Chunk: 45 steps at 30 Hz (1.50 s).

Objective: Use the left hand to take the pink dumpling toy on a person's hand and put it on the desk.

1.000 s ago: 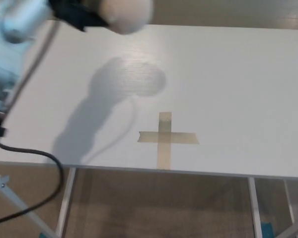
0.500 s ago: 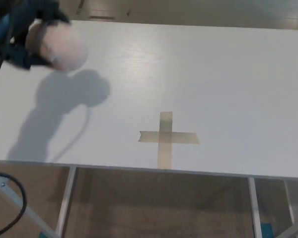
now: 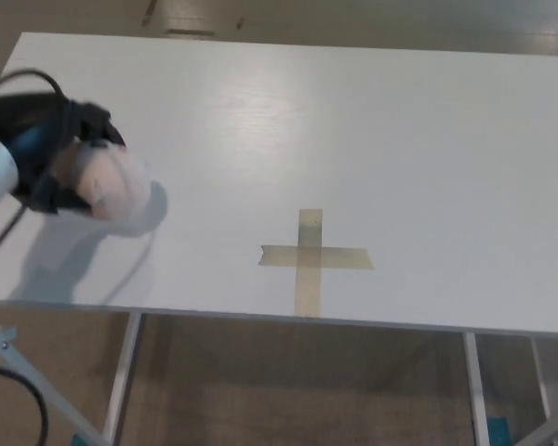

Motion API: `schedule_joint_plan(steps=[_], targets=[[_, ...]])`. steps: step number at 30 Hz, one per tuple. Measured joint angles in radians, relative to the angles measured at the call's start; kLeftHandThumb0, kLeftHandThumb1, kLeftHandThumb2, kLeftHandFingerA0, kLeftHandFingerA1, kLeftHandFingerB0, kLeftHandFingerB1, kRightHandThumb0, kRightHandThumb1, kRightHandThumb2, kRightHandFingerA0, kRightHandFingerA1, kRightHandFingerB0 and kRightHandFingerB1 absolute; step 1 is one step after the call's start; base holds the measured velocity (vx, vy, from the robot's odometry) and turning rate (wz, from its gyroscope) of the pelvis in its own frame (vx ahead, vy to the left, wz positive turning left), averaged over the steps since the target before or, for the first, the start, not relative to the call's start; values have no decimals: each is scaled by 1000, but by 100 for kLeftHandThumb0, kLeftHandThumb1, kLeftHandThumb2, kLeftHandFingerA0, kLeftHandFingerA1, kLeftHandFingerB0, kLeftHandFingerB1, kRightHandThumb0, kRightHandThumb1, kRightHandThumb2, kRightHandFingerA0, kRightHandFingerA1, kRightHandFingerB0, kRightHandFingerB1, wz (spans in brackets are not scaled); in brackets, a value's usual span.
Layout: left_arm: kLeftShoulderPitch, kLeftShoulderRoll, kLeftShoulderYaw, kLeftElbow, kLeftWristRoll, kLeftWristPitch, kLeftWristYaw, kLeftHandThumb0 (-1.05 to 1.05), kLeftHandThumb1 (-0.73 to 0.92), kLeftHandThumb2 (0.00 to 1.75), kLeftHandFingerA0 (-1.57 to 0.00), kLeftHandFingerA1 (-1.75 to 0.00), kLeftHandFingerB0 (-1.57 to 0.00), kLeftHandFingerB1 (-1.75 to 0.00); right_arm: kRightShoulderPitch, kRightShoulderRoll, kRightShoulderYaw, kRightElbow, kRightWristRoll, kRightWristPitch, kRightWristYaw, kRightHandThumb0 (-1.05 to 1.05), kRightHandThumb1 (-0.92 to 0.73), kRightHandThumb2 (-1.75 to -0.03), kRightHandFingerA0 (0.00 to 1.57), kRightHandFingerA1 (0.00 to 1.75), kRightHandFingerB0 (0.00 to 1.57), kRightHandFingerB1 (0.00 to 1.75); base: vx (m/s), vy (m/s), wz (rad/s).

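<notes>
My left hand (image 3: 51,158) comes in from the left edge, black fingers wrapped around the pale pink dumpling toy (image 3: 110,186). The toy is low over the white desk (image 3: 400,139), near its front left part; its shadow lies right beneath it, and I cannot tell whether it touches the surface. No person's hand shows. My right hand is out of view.
A tan tape cross (image 3: 311,255) marks the desk near the front edge, to the right of the toy. A black cable (image 3: 23,79) loops off my left arm. The desk's front edge and white legs (image 3: 124,372) show below, with floor beyond.
My left hand has carried the toy from the top of the picture down and toward the front left of the desk; its shadow has shrunk under it.
</notes>
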Motion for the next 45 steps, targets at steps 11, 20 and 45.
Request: schedule_joint_plan(steps=[11,20,45], targets=[[48,-29,-32,-17,7,32,-23,-67,43,77,0,-9,0,-14,-3,0,1,0,0,0,0,-26,-68,-60,65,44,56,42,0,0,0],[75,-36,-37,-128,-1,112,-148,-74,41,82,0,0,0,-10,-9,0,2,0,0,1,0,-26,-68,-60,64,44,56,42,0,0,0],[101,144,415,-823,-222,197,-353,-98,46,69,0,-2,0,-12,-10,-1,3,0,0,5,0,-27,-68,-60,64,44,54,41,0,0,0]])
